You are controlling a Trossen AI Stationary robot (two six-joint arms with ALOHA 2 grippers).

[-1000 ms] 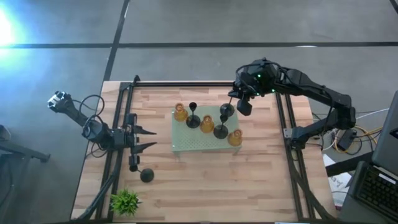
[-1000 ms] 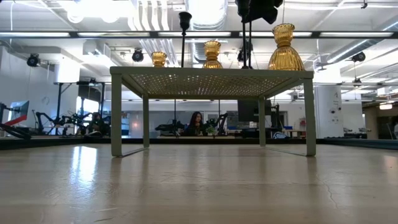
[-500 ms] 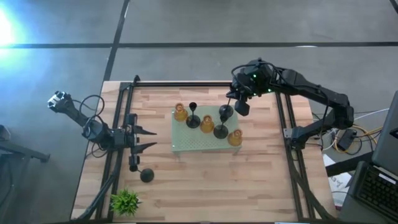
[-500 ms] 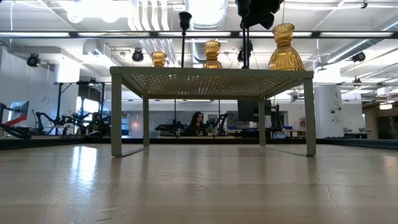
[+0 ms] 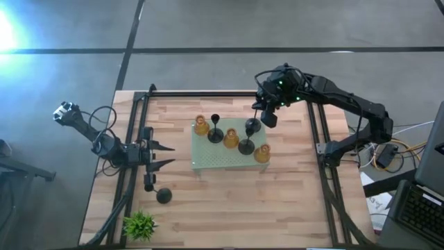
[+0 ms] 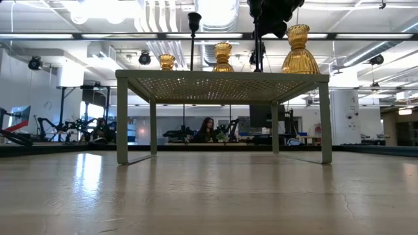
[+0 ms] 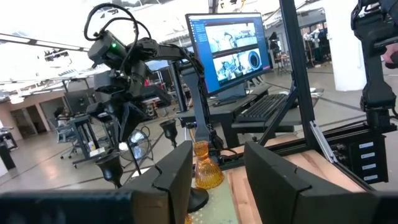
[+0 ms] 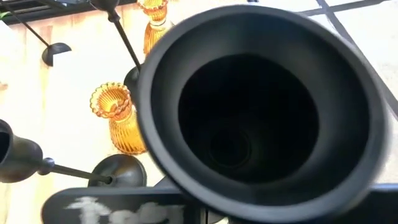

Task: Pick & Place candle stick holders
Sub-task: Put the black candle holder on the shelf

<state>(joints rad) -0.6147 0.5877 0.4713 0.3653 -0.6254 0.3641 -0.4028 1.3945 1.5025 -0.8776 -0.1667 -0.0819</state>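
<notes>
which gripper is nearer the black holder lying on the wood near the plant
Left. The left gripper sits just above that black holder; the right gripper is far across, at a corner of the pale green stand.

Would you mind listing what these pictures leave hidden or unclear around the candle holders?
- Right wrist view: a black holder's cup fills the frame, hiding the right gripper's fingers.
- Low view: the right gripper is cut by the top edge.
- High view: the black holder on the table is too small to tell if it lies tipped.

Wood-grain table (image 5: 277, 208); glossy, seemingly glass amber holders (image 5: 261, 154).
</notes>
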